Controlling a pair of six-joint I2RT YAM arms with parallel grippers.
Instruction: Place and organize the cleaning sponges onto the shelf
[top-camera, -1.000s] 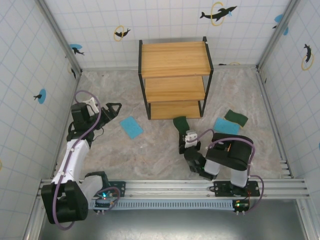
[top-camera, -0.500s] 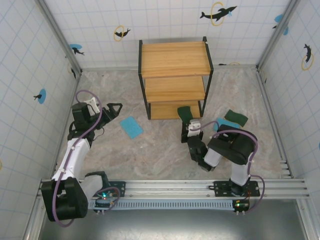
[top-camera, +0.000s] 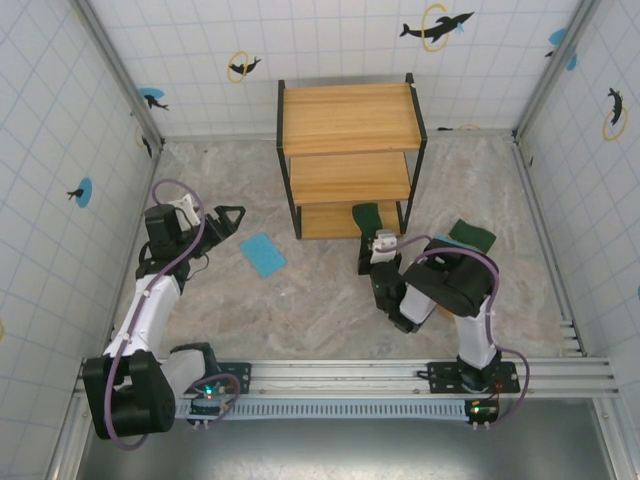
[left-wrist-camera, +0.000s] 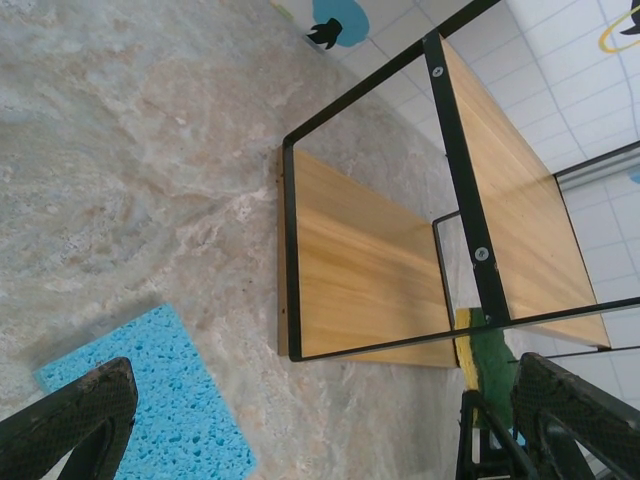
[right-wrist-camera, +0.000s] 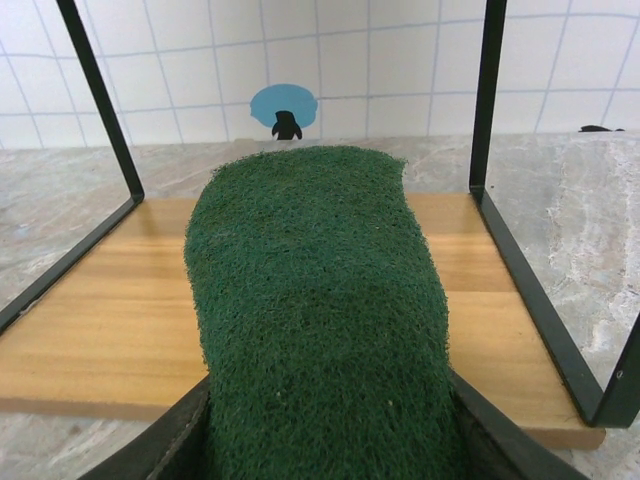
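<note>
1. As you look down from the top camera, your shelf (top-camera: 350, 118) stands at the middle of the table's (top-camera: 320, 300) far edge. It has three stepped wooden boards in a thin black frame, and the lowest board is the one nearest you.
2. Right gripper (top-camera: 377, 238): you have its jaws clamped on a dark green sponge (top-camera: 366, 216).
   - The sponge reaches out over the near edge of the lowest board, toward that board's right end.
   - Your left wrist camera shows a yellow backing along one side of it.
   - You cannot tell whether the sponge touches the board.
3. Left gripper (top-camera: 232, 217): its jaws stand wide apart with nothing between them. It hangs over the table toward the left edge, pointing at the shelf.
4. Light blue sponge (top-camera: 262, 254): it lies flat on the table, near the shelf's near-left corner. It is close to your left gripper and apart from it.
5. Second dark green sponge (top-camera: 472, 235): it lies flat on the table to the right of the shelf, toward the right edge.
6. Second light blue sponge (top-camera: 438, 244): it lies just beside item 5, on the side nearer the shelf. You see only a sliver of it, because your right arm covers the rest.
7. Dolphin stickers (top-camera: 437, 25): these are scattered over the white tiled walls around the table.
</note>
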